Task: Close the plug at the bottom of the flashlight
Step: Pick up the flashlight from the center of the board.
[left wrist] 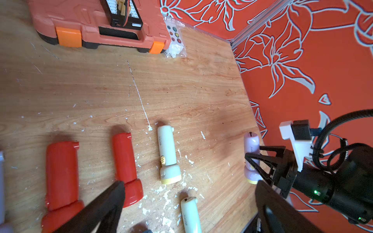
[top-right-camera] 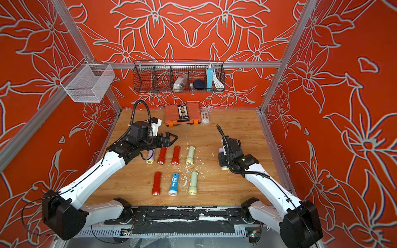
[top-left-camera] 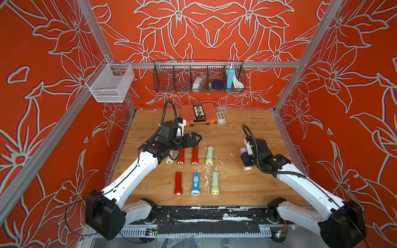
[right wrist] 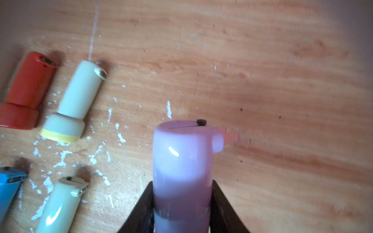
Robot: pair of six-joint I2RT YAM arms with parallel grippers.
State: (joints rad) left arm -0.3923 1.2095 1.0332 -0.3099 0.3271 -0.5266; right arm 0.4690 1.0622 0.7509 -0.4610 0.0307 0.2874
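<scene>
Reaching from the desk's (top-left-camera: pixel 236 133) front edge, the left claw (top-left-camera: pixel 198 137) hangs spread wide and empty over the back row of flashlights (top-left-camera: pixel 195 155), while the right claw (right wrist: pixel 182 182) grips the lilac flashlight (right wrist: pixel 181 153) near the right edge, bare wood lying between them.

Wooden table (top-left-camera: pixel 236 128) bears flashlights (top-left-camera: pixel 178 183) and orange case (top-left-camera: pixel 187 112).

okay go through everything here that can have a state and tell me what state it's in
Left gripper, open, empty.
Right gripper, shut on purple flashlight.
Purple flashlight, off the table, gripped across its body.
Plug, too blurred to tell.
Other flashlights, lying flat, untouched.
Case, closed.
</scene>
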